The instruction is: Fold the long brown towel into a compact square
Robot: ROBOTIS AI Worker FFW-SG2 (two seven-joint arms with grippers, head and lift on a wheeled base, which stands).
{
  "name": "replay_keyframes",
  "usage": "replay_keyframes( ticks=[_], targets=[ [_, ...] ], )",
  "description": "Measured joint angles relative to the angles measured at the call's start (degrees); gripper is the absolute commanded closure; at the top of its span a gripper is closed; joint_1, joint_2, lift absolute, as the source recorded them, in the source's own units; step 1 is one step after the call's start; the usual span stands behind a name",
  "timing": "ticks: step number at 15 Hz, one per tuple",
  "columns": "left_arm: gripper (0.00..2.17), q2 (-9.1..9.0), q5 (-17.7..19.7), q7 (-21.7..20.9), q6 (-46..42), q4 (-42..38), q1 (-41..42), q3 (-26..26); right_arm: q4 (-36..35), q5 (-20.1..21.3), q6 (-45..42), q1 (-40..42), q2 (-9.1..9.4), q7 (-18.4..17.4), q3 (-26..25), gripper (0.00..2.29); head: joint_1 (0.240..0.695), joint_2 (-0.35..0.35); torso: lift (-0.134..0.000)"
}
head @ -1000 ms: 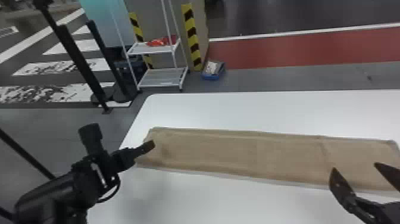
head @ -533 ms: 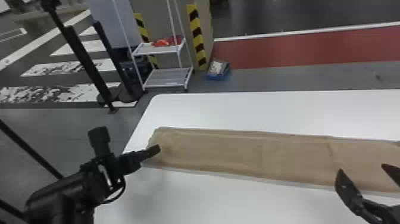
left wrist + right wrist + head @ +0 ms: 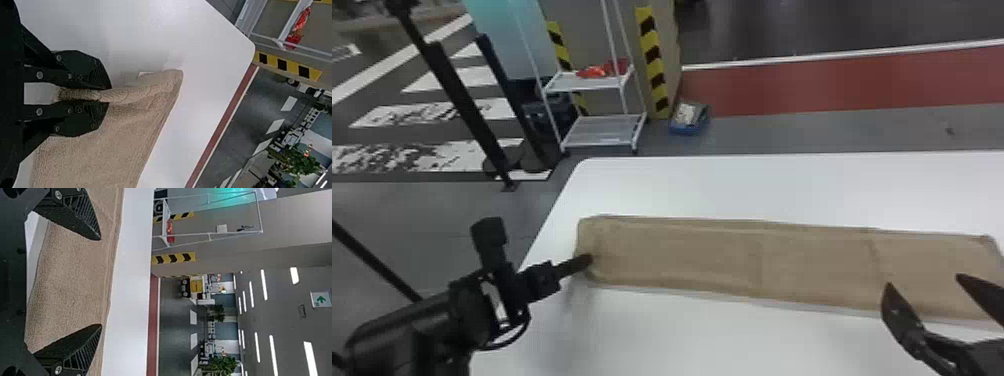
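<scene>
The brown towel runs from the left pincer, clenched on its end, past the right pincer (released, spread wide).

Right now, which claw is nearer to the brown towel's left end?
Left. The left claw pinches the towel's left end; the right claw stands open near the other end.

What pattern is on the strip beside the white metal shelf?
The strip has slanted black and yellow bands, clearest in head view.
</scene>
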Motion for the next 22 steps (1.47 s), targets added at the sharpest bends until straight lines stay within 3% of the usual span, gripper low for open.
replay_keyframes(
  ticks=[6, 8, 9, 12, 14, 17, 19, 20, 21, 22],
  targets=[
    [2.15, -0.08, 1.2, 0.1, 8.0, -9.1, 0.3, 3.5, 0.5, -0.4, 0.2, 0.0, 0.0, 0.0, -0.3, 0.1, 0.695, 0.28, -0.123],
    [2.15, -0.66, 3.0, 0.8, 13.9, -15.3, 0.1, 3.0, 0.6, -1.1, 0.0, 0.1, 0.0, 0.0, -1.2, 0.1, 0.695, 0.26, -0.123],
    [2.15, -1.43, 3.9, 1.7, 17.3, -19.8, 0.1, 1.5, 0.5, -1.8, -0.2, 0.3, 0.0, 0.0, -2.3, 0.1, 0.695, 0.211, -0.123],
    [2.15, -4.48, 3.1, 5.1, 22.7, -30.8, 0.4, -8.2, -0.4, -4.9, -0.6, 1.2, 0.0, 0.1, -6.8, 0.1, 0.695, 0.073, -0.123],
    [2.15, -6.1, 0.3, 8.7, 24.1, -35.0, -0.3, -18.8, -1.1, -7.7, -0.6, 1.8, 0.0, 0.1, -10.8, 0.1, 0.695, -0.043, -0.123],
    [2.15, -6.68, -7.6, 10.9, 25.0, -35.2, -2.8, -33.5, -1.8, -10.8, -0.4, 2.7, 0.0, 0.2, -15.2, 0.1, 0.695, -0.222, -0.123],
    [2.12, -6.71, -11.1, 14.8, 24.6, -32.0, -4.8, -42.1, -1.8, -12.0, -0.2, 2.8, 0.0, 0.2, -16.7, 0.1, 0.695, -0.274, -0.123],
    [1.63, -6.71, -11.9, 16.6, 24.1, -29.7, -5.9, -45.9, -1.8, -12.4, -0.1, 2.8, 0.0, 0.2, -17.0, 0.1, 0.695, -0.299, -0.123],
    [0.71, -6.71, -12.3, 18.5, 23.2, -27.7, -6.6, -49.2, -1.8, -12.5, -0.1, 2.8, 0.0, 0.2, -17.2, 0.1, 0.695, -0.334, -0.123],
    [0.0, -6.71, -12.5, 19.8, 22.0, -26.3, -6.9, -51.8, -1.8, -12.6, -0.1, 2.8, 0.0, 0.2, -17.2, 0.1, 0.695, -0.349, -0.123]
  ],
)
